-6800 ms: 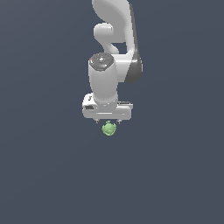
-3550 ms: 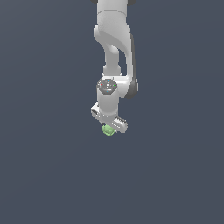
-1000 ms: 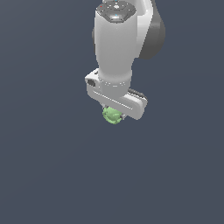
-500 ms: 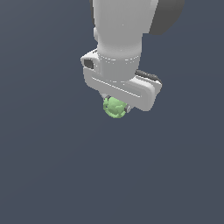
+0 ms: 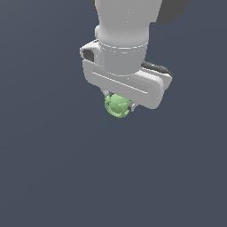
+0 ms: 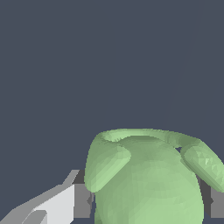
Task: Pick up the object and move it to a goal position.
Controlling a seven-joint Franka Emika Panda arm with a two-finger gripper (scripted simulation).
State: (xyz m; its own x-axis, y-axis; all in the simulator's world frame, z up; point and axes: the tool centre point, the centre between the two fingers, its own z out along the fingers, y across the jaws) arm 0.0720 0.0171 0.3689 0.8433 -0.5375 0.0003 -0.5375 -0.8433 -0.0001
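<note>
We've got the gripper (image 5: 119, 105) pinching the pale green object (image 5: 118, 106) just above the centre of the exterior frame, tucked under the white hand. To carry it well, we'd hold that squeeze steady and travel smoothly, since no goal marker shows. Up close in the wrist view it's lumpy and roundish, with a raised rim and handle-like loops.

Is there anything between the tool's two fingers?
Yes: the pale green lumpy object sits between the tool's fingers, clearest in the wrist view.
</note>
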